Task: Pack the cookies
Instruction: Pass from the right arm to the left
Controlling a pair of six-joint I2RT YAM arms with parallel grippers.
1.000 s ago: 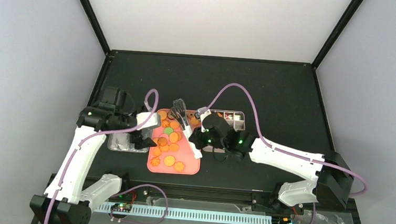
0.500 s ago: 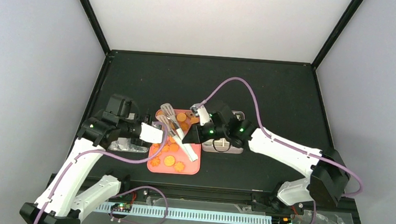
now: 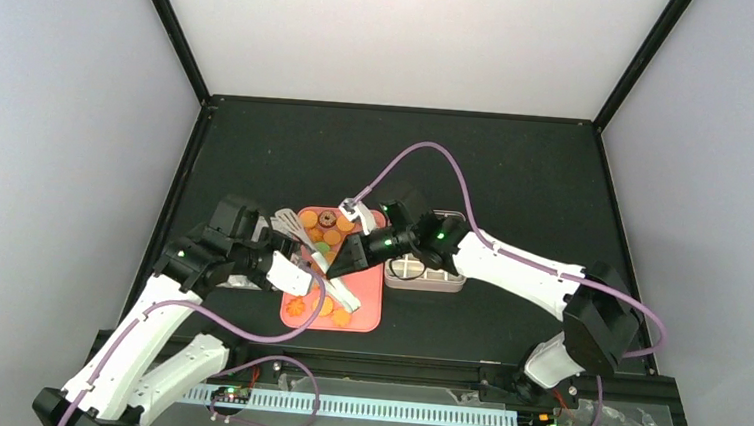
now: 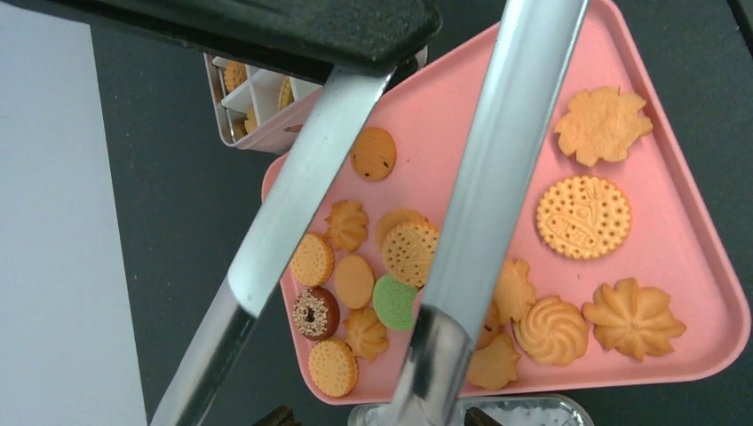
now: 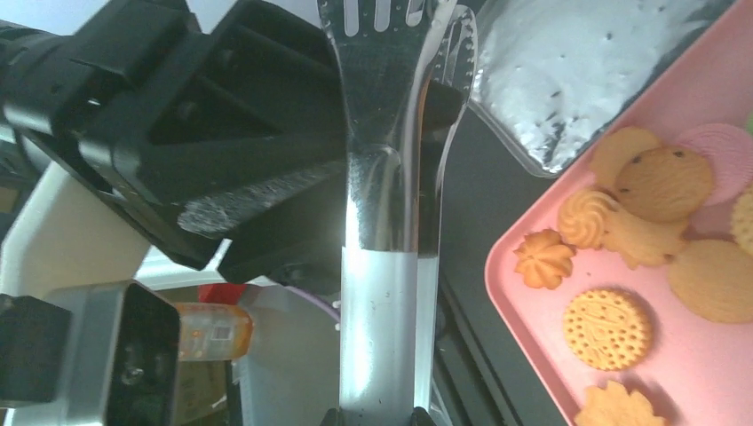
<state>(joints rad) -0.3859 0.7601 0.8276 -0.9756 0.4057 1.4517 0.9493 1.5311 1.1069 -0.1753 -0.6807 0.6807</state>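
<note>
The cookies (image 4: 410, 252), mostly golden rounds and flower shapes plus a green one (image 4: 393, 302) and a brown ring (image 4: 314, 312), lie on the pink tray (image 4: 701, 248) (image 3: 366, 311). My right gripper (image 5: 382, 415) (image 3: 345, 262) is shut on the white handle of metal tongs (image 5: 386, 177) (image 3: 288, 225). The tongs reach left across the tray with their arms spread (image 4: 497, 177). My left gripper (image 4: 377, 415) (image 3: 300, 280) hovers at the tray's left edge. Its fingers stand apart, with one tong arm passing between them and a gap beside it.
A white gridded tin (image 3: 425, 273) (image 4: 241, 96) stands right of the pink tray with a few cookies in its cells. A foil tray (image 5: 568, 80) (image 4: 533, 414) lies left of the pink tray, mostly under my left arm. Purple cables loop above both arms.
The right arm has carried the tongs leftward, so their heads now sit over the tray's upper left. The left gripper swung toward the tongs and its jaws narrowed.
</note>
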